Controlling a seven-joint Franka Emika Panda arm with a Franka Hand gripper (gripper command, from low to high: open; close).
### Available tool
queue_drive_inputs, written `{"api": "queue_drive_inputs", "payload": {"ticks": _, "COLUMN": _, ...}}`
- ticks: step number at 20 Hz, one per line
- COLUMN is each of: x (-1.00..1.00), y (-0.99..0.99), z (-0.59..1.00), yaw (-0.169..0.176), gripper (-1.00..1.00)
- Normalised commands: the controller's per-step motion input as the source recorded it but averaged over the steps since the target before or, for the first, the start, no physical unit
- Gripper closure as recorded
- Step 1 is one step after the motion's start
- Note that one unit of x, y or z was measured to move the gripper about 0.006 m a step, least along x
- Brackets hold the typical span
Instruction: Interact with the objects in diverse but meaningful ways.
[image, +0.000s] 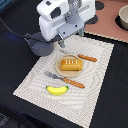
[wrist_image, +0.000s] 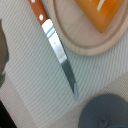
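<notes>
bread loaf (image: 70, 64) on plate (image: 58, 67) | banana (image: 57, 89) at plate's 6 o'clock | knife (wrist_image: 59, 49) beside plate | fingers: apart

Bread loaf (image: 70, 64) on plate (image: 59, 61), fork (image: 64, 79) between plate and banana (image: 57, 89).

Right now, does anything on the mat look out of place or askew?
Nothing is spilled or damaged. The bread sits on the plate, fork and knife beside it, and the banana lies apart on the mat.

white robot arm (image: 62, 17) over striped placemat (image: 30, 82), bread loaf (image: 70, 64) on round plate (image: 58, 69), fork (image: 64, 79) beside it, banana (image: 56, 89) near mat's edge
</notes>
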Motion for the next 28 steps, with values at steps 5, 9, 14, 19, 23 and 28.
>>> {"api": "queue_drive_inputs", "payload": {"ticks": 5, "x": 0.19, "y": -0.7, "z": 0.12, "yaw": 0.101, "gripper": -1.0}}
{"api": "queue_drive_inputs", "payload": {"ticks": 9, "x": 0.14, "y": -0.65, "z": 0.03, "yaw": 0.122, "gripper": -1.0}}
{"api": "queue_drive_inputs", "payload": {"ticks": 14, "x": 0.11, "y": -0.61, "z": 0.02, "yaw": 0.126, "gripper": -1.0}}
{"api": "queue_drive_inputs", "payload": {"ticks": 19, "x": 0.17, "y": -0.63, "z": 0.04, "yaw": 0.11, "gripper": -1.0}}
{"api": "queue_drive_inputs", "payload": {"ticks": 23, "x": 0.37, "y": -0.69, "z": 0.06, "yaw": 0.061, "gripper": -1.0}}
{"api": "queue_drive_inputs", "payload": {"ticks": 28, "x": 0.5, "y": -0.64, "z": 0.12, "yaw": 0.029, "gripper": -1.0}}
